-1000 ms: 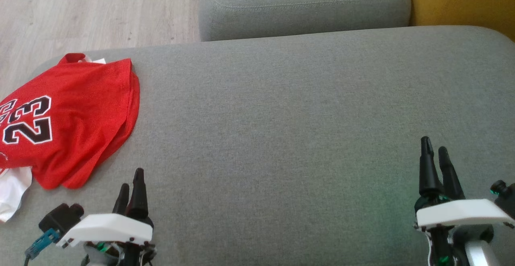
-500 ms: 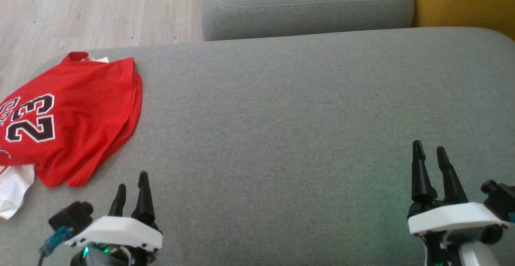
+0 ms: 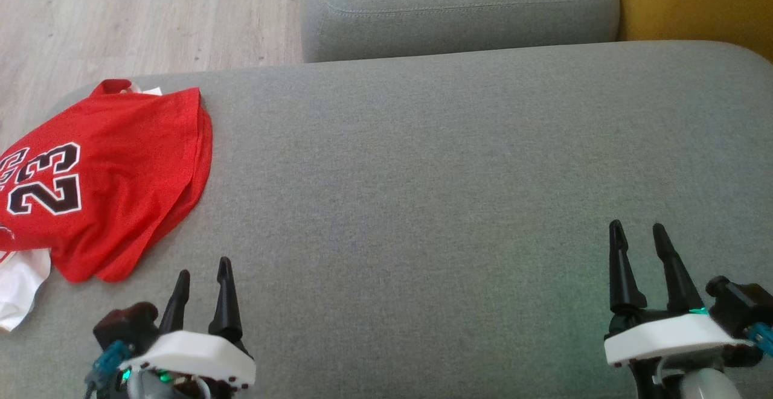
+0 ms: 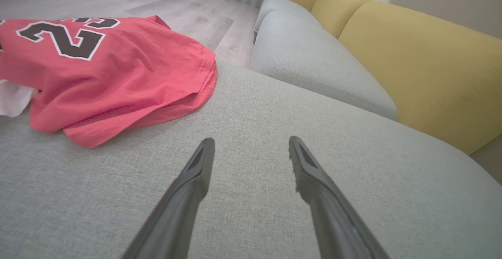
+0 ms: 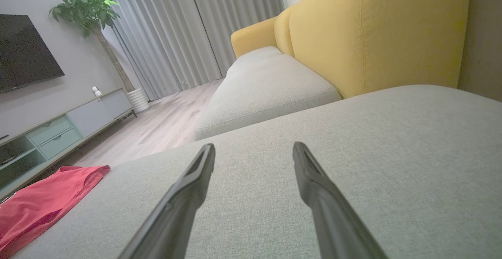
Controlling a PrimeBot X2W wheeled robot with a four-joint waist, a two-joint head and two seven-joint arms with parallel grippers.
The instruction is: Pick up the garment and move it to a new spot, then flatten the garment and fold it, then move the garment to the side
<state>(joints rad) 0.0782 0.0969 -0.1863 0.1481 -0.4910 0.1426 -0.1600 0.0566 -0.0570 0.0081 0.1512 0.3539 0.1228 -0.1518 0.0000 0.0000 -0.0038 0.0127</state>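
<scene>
Soft, even daylight lights every view, and no hard shadows fall on the grey sofa (image 3: 423, 175). The head view is slightly grainy, and a faint green tint lies on the cushion near the right gripper (image 3: 636, 226), perhaps from its own lamp. The jersey (image 3: 109, 175) casts only a thin shadow under its hem. Both wrist views bend lines toward the edges, and their fingers (image 4: 188, 196) blur up close. The curtains (image 5: 176, 35) glow mildly, without glare.

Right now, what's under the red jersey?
White fabric pokes out beneath the red jersey at its near corner; both lie on the grey cushion. Its extent underneath is covered.
</scene>
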